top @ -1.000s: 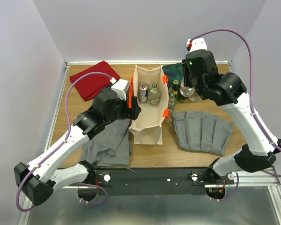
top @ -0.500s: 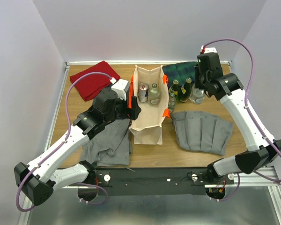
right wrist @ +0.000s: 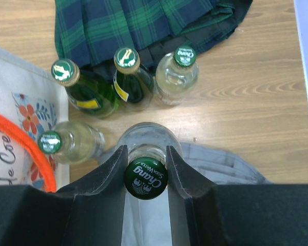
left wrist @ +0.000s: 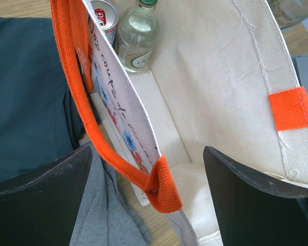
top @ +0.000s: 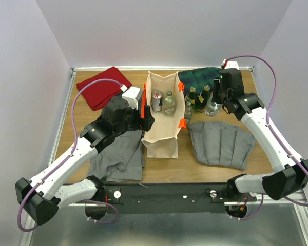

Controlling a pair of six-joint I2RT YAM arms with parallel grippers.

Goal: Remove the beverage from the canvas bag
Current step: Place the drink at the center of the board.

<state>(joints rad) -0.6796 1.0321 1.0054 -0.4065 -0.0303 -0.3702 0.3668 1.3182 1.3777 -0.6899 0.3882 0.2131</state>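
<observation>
On the wooden table [top: 256,169] we see the canvas bag [top: 161,134] standing near the middle, mouth open, beige with orange handles [left wrist: 77,77] on its long sides and a floral print on its outer wall. At its far end stand a red-topped can [top: 157,100] and a clear green-capped bottle [top: 169,102], touching each other.

The left gripper [left wrist: 149,197] straddles the bag's left wall and handle, its jaws spread wide, one finger outside over grey cloth [top: 118,156], one inside; we cannot tell whether either touches the fabric.

The right gripper [right wrist: 146,159] is closed on the neck of a Chang soda water bottle [right wrist: 146,177], beside the bag's right wall. The bottle's base is hidden from us by the fingers.

Four more bottles crowd just beyond it: two dark green [right wrist: 84,92], two clear [right wrist: 176,74]. A plaid cloth [right wrist: 143,25] lies behind them, folded grey cloth [top: 222,143] in front. A red cloth [top: 100,87] lies at the far left.
</observation>
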